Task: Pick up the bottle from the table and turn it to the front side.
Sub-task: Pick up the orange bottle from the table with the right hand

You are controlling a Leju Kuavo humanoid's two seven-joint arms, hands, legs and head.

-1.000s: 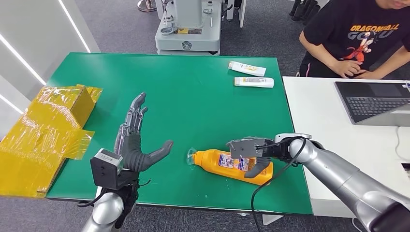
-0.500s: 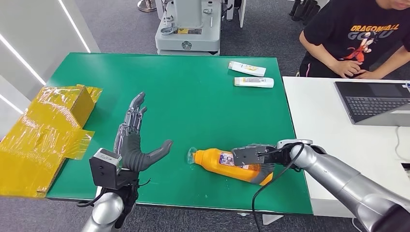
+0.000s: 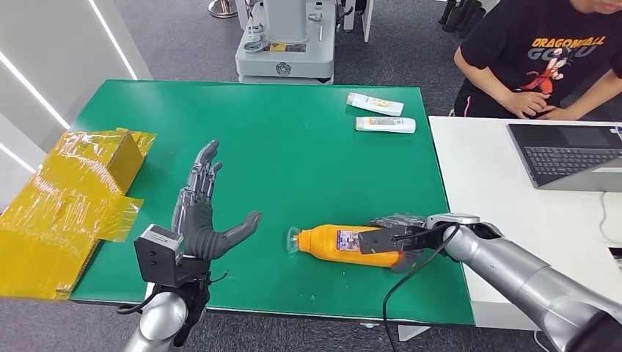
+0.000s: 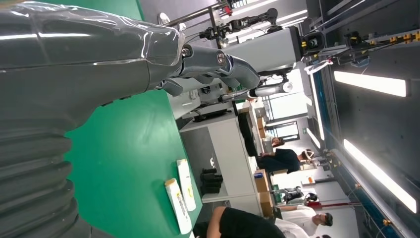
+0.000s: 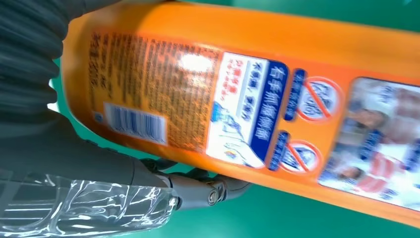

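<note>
One orange bottle point(image 3: 345, 243) lies by the right hand point(image 3: 400, 236), near the green table's point(image 3: 293, 147) front edge. Two white tubes point(image 3: 385, 125) rest well beyond it. The left hand point(image 3: 202, 216) is spread wide, holding nothing, bare green between it and the bottle.

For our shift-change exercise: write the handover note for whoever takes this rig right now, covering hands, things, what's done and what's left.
Right hand: open, at the orange bottle, which lies on its side near the green table's front edge, cap toward the left hand.
Left hand: open, raised over the table, holding nothing.
Done: right hand brought to the bottle.
Left: grasp it, lift it and turn it; the right wrist view shows the barcode side, seemingly the back.
</note>
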